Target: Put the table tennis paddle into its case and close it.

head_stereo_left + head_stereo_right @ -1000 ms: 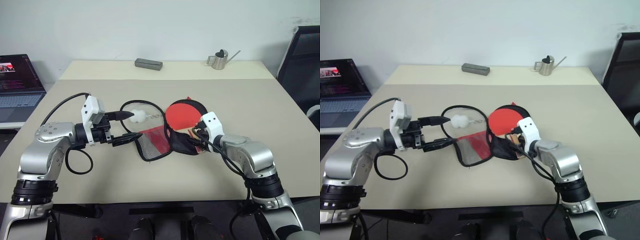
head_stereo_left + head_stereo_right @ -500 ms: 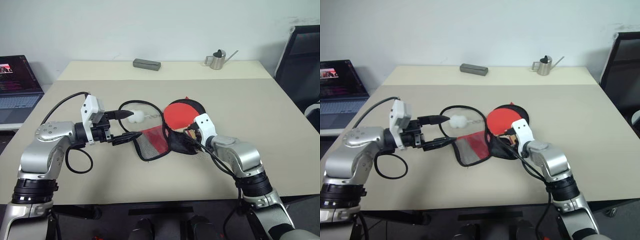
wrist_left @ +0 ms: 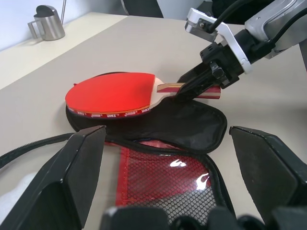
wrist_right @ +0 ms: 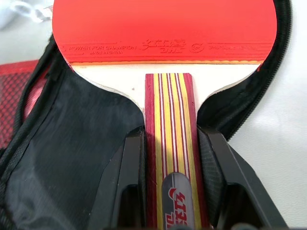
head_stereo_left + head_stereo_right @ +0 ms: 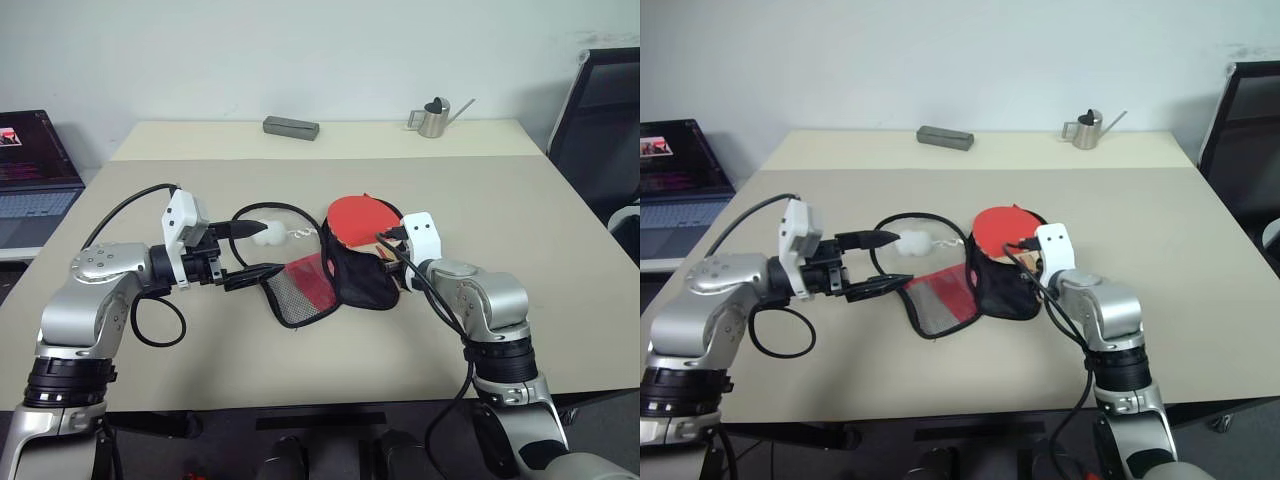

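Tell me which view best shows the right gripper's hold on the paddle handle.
The right wrist view: both fingers press the striped handle of the table tennis paddle from either side. The left wrist view shows the right gripper side-on at the handle; the eye views show mostly its white mount over the case.

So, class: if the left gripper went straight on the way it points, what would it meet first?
Probably the case: its red mesh flap lies just beyond the open left gripper, with the paddle farther on. Height is hard to judge.
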Tool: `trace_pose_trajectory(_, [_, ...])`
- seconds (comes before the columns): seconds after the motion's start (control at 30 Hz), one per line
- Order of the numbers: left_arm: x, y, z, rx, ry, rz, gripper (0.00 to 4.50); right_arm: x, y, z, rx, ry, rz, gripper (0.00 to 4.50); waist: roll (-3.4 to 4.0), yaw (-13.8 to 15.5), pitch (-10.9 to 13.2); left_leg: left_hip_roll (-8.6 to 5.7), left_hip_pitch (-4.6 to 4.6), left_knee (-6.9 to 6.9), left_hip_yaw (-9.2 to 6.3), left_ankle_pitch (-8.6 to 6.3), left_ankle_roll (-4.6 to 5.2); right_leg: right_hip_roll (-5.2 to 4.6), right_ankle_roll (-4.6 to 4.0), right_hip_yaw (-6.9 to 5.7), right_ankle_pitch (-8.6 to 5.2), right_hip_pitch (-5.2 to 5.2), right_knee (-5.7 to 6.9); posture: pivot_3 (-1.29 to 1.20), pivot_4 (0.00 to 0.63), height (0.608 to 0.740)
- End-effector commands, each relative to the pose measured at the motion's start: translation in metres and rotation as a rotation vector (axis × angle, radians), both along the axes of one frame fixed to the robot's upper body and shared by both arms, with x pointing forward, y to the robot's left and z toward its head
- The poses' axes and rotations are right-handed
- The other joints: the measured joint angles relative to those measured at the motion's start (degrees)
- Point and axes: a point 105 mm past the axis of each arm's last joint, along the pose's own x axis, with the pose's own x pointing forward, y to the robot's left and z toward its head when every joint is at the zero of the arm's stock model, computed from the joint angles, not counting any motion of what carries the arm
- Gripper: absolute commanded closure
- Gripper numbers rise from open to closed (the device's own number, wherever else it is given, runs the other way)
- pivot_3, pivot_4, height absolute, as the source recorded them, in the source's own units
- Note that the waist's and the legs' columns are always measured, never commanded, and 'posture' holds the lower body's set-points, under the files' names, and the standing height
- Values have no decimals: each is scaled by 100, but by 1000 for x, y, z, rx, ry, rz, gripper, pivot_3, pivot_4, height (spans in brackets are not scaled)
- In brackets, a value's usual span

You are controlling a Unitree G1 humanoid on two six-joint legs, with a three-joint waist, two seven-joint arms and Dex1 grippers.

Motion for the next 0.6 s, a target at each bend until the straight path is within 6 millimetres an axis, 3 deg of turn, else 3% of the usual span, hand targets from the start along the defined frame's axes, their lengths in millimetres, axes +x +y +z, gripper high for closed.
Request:
trace_pose_trajectory(0.03, [-1, 0, 14, -1, -63, -13, 0, 5, -1, 13, 13, -73, -42, 3381, 0, -1, 0, 0, -2, -1, 0, 0, 0, 0, -16, 0, 9, -2, 0, 0, 150, 740])
trace_pose_trajectory(0.33, [0, -2, 14, 1, -62, -16, 0, 1, 16, 1, 36, -23, -42, 3381, 0, -5, -1, 7, -35, -2, 4, 2, -2, 12, -25, 5, 15, -50, 13, 0, 150, 740])
trace_pose_trajectory(0.47, [-1, -1, 14, 1, -62, -15, 0, 0, 15, 0, 56, -4, -70, 3381, 0, -5, 0, 12, -35, -2, 3, 2, -2, 16, -27, 4, 15, -50, 13, 0, 150, 740])
trace_pose_trajectory(0.6, [-1, -1, 14, 1, -60, -14, 0, 0, 11, 2, 58, -15, -76, 2152, 0, -4, -1, 12, -35, -2, 3, 2, -2, 17, -28, 4, 16, -50, 13, 0, 150, 740])
